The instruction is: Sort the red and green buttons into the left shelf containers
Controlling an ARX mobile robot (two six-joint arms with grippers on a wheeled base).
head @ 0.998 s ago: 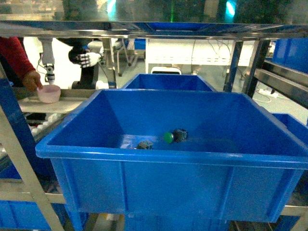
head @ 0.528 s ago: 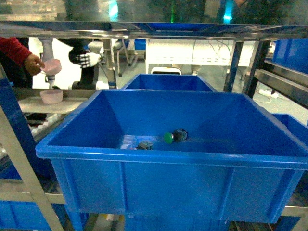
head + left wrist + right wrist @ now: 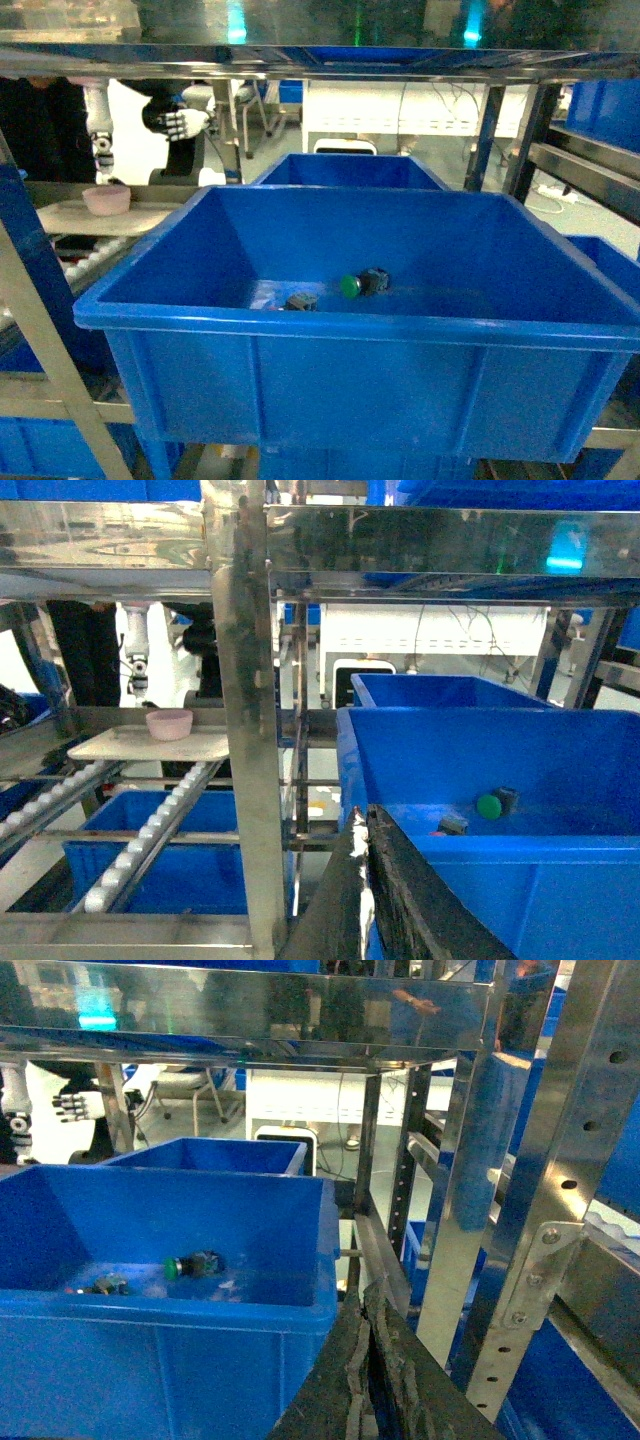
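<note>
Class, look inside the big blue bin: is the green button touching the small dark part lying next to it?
Apart. The head view shows bare blue floor between the green button and the small dark part in the bin; the right wrist view shows that gap too.

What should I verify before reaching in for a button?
1. Green button in view on the floor of the near bin: ok.
2. Second button beside it, cap colour readable: cannot tell.
3. Left gripper empty and outside the bin: ok.
4. Left gripper open for a grasp: not ok, it is shut.
5. Right gripper empty and outside the bin: ok, though also shut.
6. Nothing lying over either button: ok.
</note>
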